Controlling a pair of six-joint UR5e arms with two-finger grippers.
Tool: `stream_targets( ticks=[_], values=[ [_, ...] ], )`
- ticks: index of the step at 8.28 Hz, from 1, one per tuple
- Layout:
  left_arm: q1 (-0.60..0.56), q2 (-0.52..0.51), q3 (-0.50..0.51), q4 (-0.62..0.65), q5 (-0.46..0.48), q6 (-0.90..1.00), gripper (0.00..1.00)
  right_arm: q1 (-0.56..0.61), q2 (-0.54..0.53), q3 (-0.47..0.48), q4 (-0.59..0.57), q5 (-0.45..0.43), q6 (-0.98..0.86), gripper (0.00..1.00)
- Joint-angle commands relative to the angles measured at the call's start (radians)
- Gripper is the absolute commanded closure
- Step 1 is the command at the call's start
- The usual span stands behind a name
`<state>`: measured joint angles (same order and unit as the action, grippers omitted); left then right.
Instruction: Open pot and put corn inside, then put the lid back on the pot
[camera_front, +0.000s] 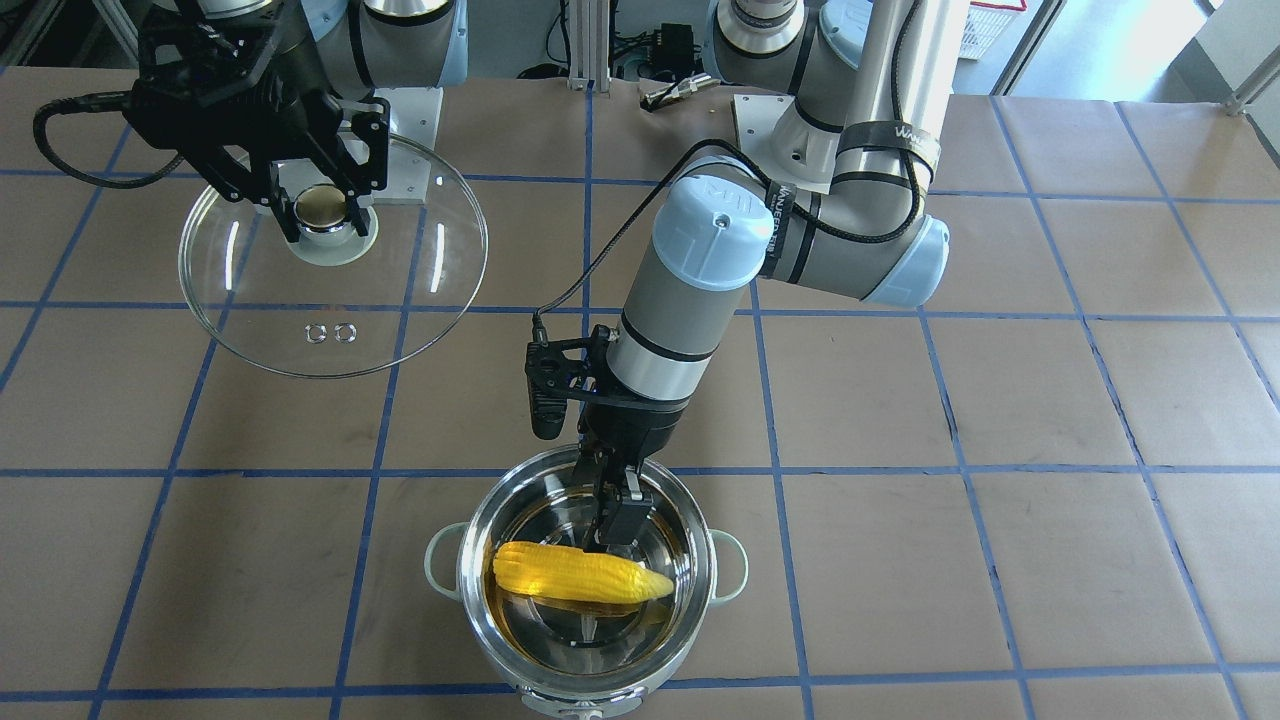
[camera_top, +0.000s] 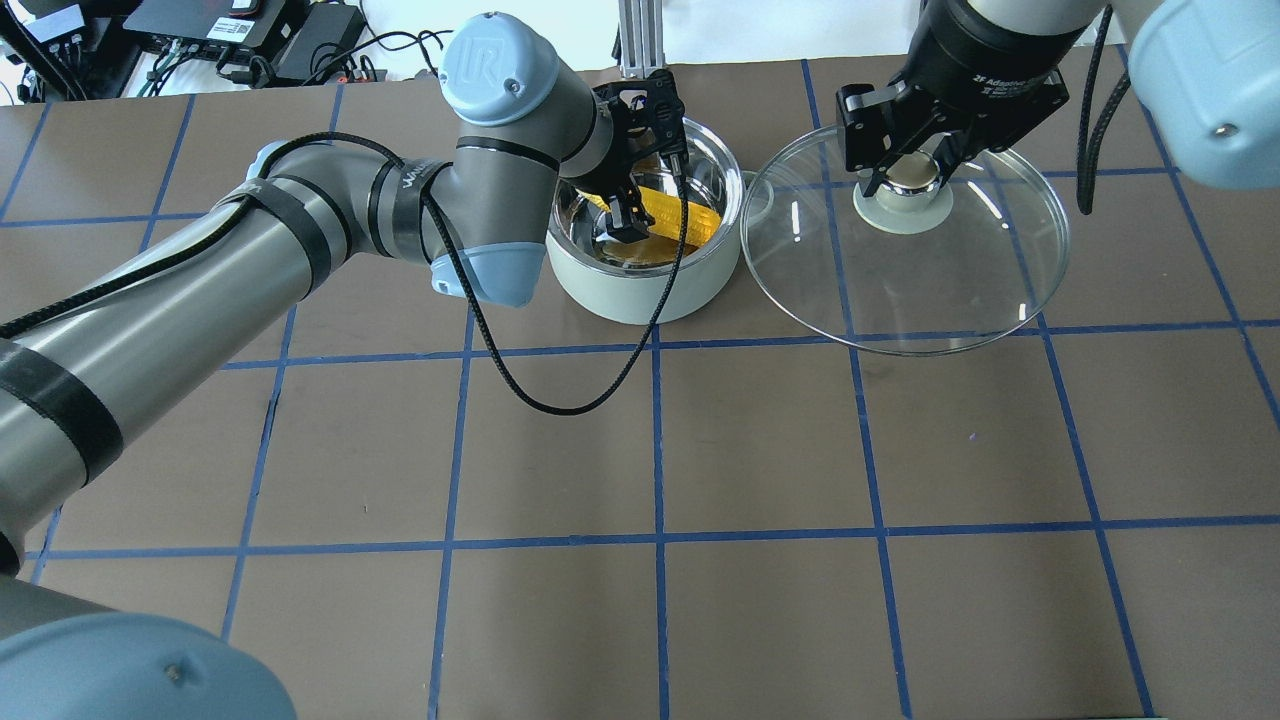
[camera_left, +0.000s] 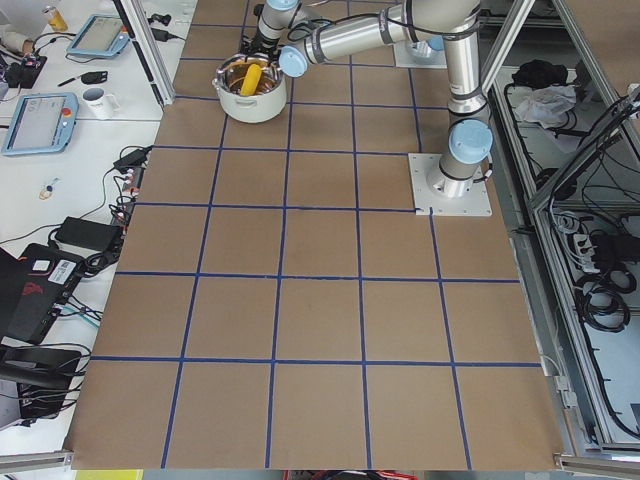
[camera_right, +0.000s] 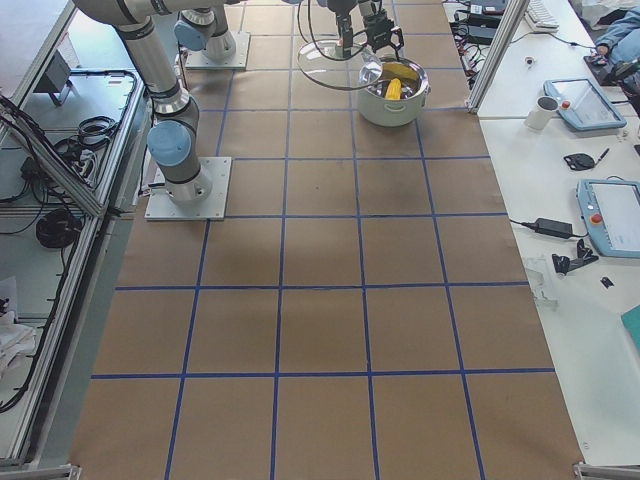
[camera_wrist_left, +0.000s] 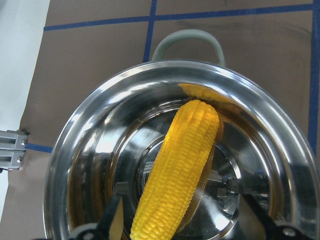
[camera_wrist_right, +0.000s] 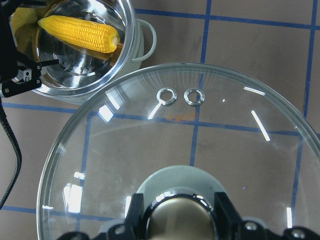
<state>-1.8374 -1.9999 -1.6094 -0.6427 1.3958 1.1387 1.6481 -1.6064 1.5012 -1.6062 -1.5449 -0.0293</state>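
The mint-green pot (camera_front: 702, 545) stands open on the table, and the yellow corn (camera_front: 575, 577) lies inside it on the shiny bottom. My left gripper (camera_front: 620, 538) reaches down into the pot above the corn. In the left wrist view its fingers (camera_wrist_left: 112, 220) stand wide apart on either side of the corn (camera_wrist_left: 185, 160), open. My right gripper (camera_front: 322, 215) is shut on the beige knob (camera_wrist_right: 177, 220) of the glass lid (camera_front: 400, 290) and holds it in the air beside the pot (camera_top: 640, 295), on my right. In the right wrist view the corn (camera_wrist_right: 80, 32) shows past the lid's rim.
A black cable (camera_top: 570, 400) hangs from my left wrist in a loop over the table in front of the pot. The arms' base plates (camera_left: 450, 185) sit on the table. Side tables with tablets and a mug (camera_right: 545, 110) stand past the table's far edge.
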Motion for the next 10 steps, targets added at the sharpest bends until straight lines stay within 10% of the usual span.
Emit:
stream_targets(
  ticks=[1, 10],
  values=[
    [0.004, 0.084, 0.002, -0.058, 0.003, -0.228, 0.08, -0.002, 0.000, -0.001, 0.000, -0.004, -0.003, 0.62],
    [0.326, 0.371, -0.004, -0.622, 0.009, -0.800, 0.00, 0.004, 0.015, -0.019, -0.012, 0.011, 0.015, 0.62]
  ],
)
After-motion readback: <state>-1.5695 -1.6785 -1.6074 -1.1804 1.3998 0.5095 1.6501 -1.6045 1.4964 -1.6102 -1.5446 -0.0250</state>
